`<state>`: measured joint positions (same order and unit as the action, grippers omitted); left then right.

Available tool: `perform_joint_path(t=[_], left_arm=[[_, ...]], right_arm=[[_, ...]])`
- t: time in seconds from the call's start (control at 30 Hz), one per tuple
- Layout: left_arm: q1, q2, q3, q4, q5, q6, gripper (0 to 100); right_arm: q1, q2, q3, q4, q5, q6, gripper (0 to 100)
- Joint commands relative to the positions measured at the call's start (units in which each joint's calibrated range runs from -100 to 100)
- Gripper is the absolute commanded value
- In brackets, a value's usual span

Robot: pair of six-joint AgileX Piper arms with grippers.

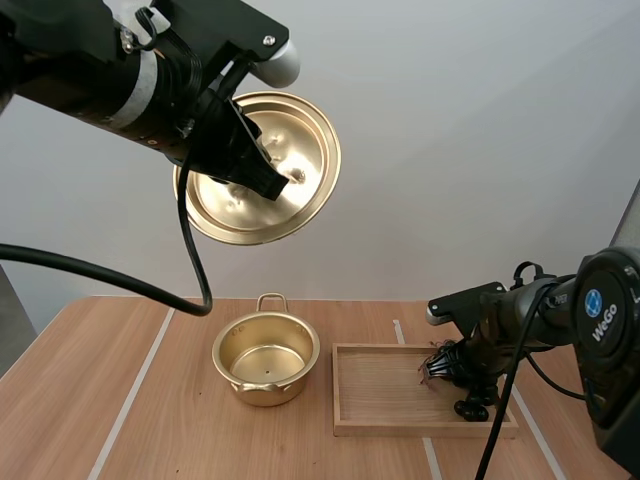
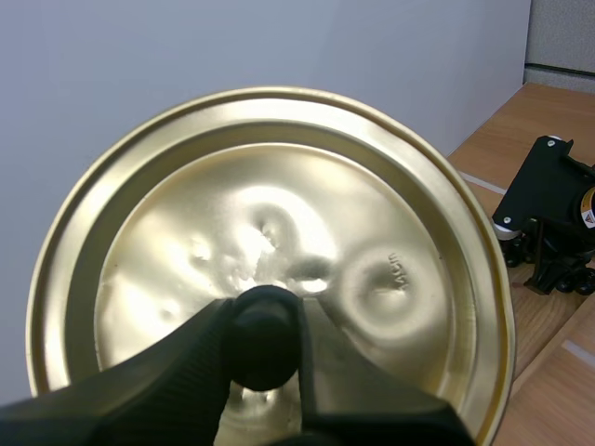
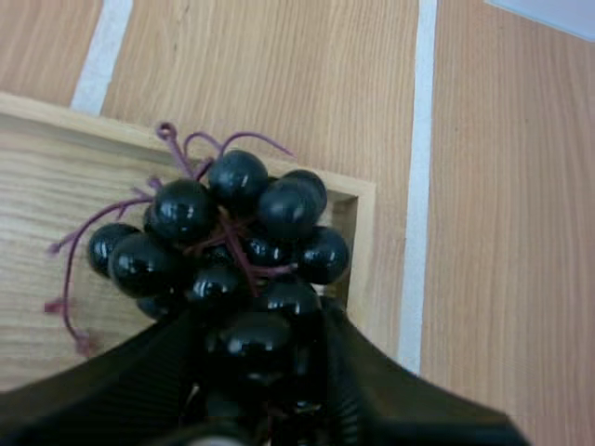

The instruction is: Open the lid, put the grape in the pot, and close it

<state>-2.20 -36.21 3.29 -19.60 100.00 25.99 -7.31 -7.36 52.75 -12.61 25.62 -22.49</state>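
1. Two grippers, both loaded.
2. With left gripper [image 2: 265, 311], clamps the black knob [image 2: 265, 351] of the golden lid [image 2: 279, 186], tilted, high above the table [image 1: 100, 380].
3. With right gripper [image 3: 256, 348], pinches the bunch of dark grapes [image 3: 232, 228] at the right end of the wooden tray [image 1: 380, 400].
4. Leaves the pot [image 1: 262, 388] uncovered, on the table, just left of the tray.

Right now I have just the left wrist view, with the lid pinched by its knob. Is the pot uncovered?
Observer: Yes, the pot stands open and empty, left of the tray.
Reviewer: Where are the grapes?
Observer: The right pincer is shut on the grapes at the tray's right end.
Reviewer: Is the lid clear of the pot?
Observer: Yes, the left pincer holds the lid tilted, raised well clear of the pot.
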Motion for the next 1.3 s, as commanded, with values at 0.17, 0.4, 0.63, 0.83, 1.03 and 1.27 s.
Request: perform_joint_path(t=[0.17, 0.4, 0.63, 0.83, 1.03, 1.27], left_arm=[[-0.04, -0.9, -6.3, -0.9, 0.0, -1.9, 0], [-0.04, -3.7, -19.7, -0.7, 0.0, -2.0, 0], [-0.04, -6.4, -34.7, 0.7, 0.0, -2.0, 0], [-0.04, -7.0, -45.4, 6.6, 0.0, -3.9, 0], [-0.04, -7.0, -47.6, 10.1, 0.0, -5.6, 0], [-0.04, -7.0, -47.5, 12.2, 0.0, -7.5, 0]], right_arm=[[0.0, -4.3, -0.2, 2.5, 1.5, -0.9, 0], [3.2, -22.1, -0.2, 2.5, -3.2, -4.8, 0], [15.7, -34.1, -0.2, 2.5, -5.2, -10.8, 0], [26.4, -32.1, -0.2, 1.4, -6.5, -11.4, 0], [30.2, -22.8, -5.0, 2.1, -7.2, -11.4, 0], [30.6, -11.9, -11.2, 3.2, -7.2, -11.1, 0]])
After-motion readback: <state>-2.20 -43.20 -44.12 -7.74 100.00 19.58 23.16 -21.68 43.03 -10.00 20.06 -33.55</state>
